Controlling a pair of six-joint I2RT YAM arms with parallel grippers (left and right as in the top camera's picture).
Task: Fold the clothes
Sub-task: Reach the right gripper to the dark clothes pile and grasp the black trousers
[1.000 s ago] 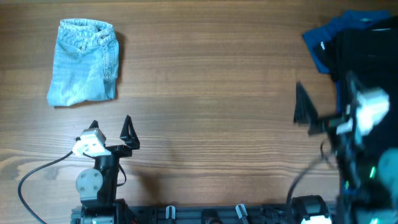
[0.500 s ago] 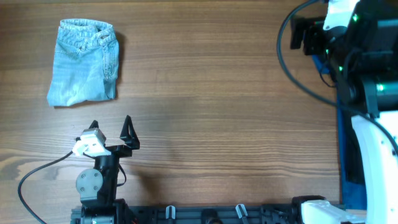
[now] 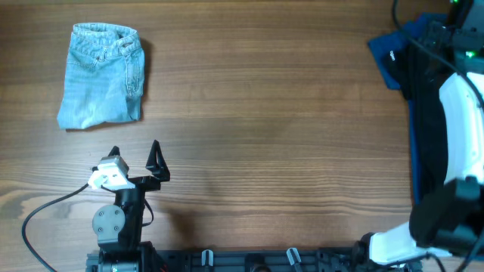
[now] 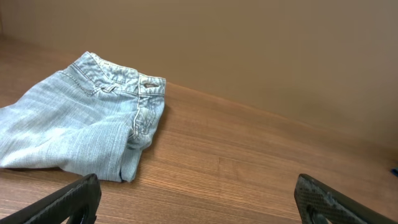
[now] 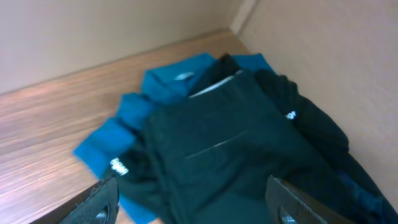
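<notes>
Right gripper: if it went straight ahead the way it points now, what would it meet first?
Probably the black matte fabric garment heaped on the bright blue garment: it lies dead ahead of the open right gripper, with nothing in between. How far off, I cannot tell.

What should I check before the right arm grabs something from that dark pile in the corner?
1. Right gripper open: ok, jaws wide apart.
2. Black garment in front of it: ok, it fills the wrist view between the jaws.
3. Black garment on top of the pile: ok, it lies over the blue garment.
4. Contact with the fabric: cannot tell.
5. Left gripper open and empty: ok.
6. Denim out of the way: ok, folded at the far left, apart from both grippers.
</notes>
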